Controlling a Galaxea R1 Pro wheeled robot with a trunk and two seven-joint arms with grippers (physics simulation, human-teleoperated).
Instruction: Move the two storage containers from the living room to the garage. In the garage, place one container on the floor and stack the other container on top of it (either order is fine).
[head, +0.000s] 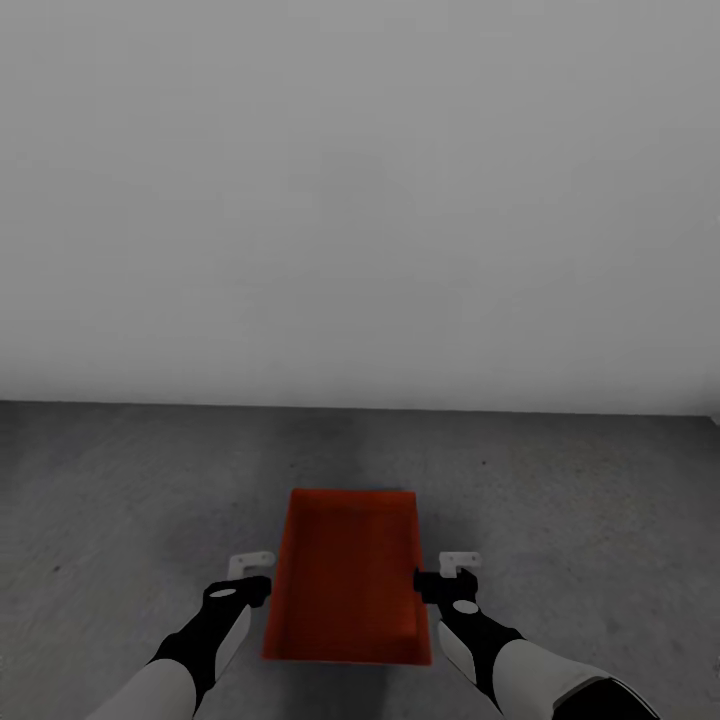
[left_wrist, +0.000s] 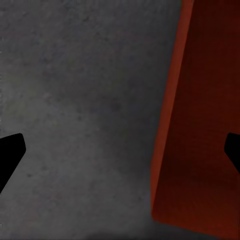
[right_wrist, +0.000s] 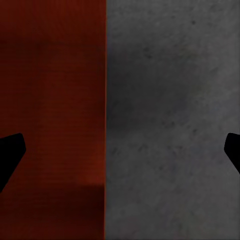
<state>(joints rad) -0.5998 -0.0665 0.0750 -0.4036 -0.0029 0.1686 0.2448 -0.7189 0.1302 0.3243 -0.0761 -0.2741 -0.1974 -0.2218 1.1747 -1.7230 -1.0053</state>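
Sitting on the dark grey floor (head: 120, 480) of the garage is one orange-red storage container (head: 347, 585), open side up, its long sides running from near to far. It is lying in the near middle of the head view, well short of the plain white wall (head: 360, 200) that is filling the far part of the scene. A soft shadow is spreading on the concrete around and beyond its far end.

Both arms are reaching forward on either side of the bin. The left claw (head: 250, 572) is hanging over the container's left long wall, and the right claw (head: 448, 572) is hanging over its right long wall, each near the near half of the bin. Each claw is showing a black finger close to the bin and another black one farther out.

Looking along the left claw (left_wrist: 120, 150), its two dark fingertips (left_wrist: 10, 155) are standing far apart at opposite edges of the picture, so it is released; the bin's outer wall (left_wrist: 200, 125) is rising between them, with bare floor (left_wrist: 75, 100) to the other side. The right claw (right_wrist: 120, 150) is likewise spread wide and released, its fingertips (right_wrist: 10, 155) straddling the container's thin right wall (right_wrist: 105, 100), with the red interior (right_wrist: 50, 100) on one side and grey floor (right_wrist: 175, 125) on the other. Whether either finger is touching the walls I cannot tell.
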